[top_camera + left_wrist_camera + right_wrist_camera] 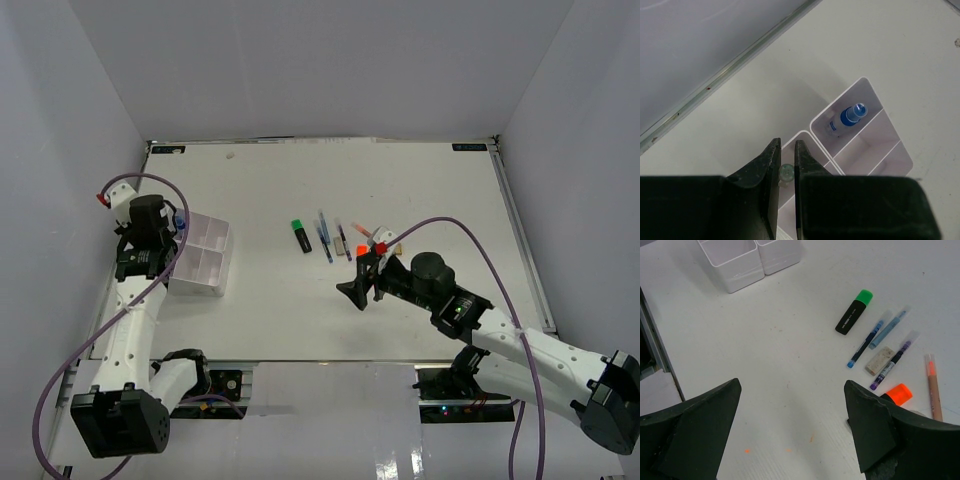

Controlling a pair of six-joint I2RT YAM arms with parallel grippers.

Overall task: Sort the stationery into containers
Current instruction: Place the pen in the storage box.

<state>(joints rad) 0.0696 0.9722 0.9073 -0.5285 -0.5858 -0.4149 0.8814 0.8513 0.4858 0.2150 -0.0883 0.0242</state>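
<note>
The right arm (pixel 520 340) stretches low over the table (pixel 420 180) from the near right corner. Its wrist is turned so that the right gripper (pixel 791 387) looks down at the bare board, jaws spread wide with nothing between them. The left arm (pixel 125 330) rises more steeply along the left edge. The left gripper (pixel 786 145) points down over a corner of the organizer tray (pixel 867 82) with its jaws drawn to a narrow slit. A small pale round thing (pixel 786 172) shows in that slit — it is most likely gripped.

Beyond the left gripper's tips, a blue-capped bottle (pixel 850 117) sits in a corner compartment of the tray.

Ahead of the right gripper and off to one side, the loose stationery lies close together on the table. The green-capped highlighter (pixel 854 312) is farthest out. The orange-capped highlighter (pixel 899 394) is just beside the nearer finger and partly hidden by it. Between them lie a dark blue pen (pixel 867 342), a light blue pen (pixel 888 329) and a purple pen (pixel 895 360); a pink pen (pixel 932 387) lies beyond the orange-capped highlighter. A small tan block (pixel 880 360) is tucked among the pens.
</note>
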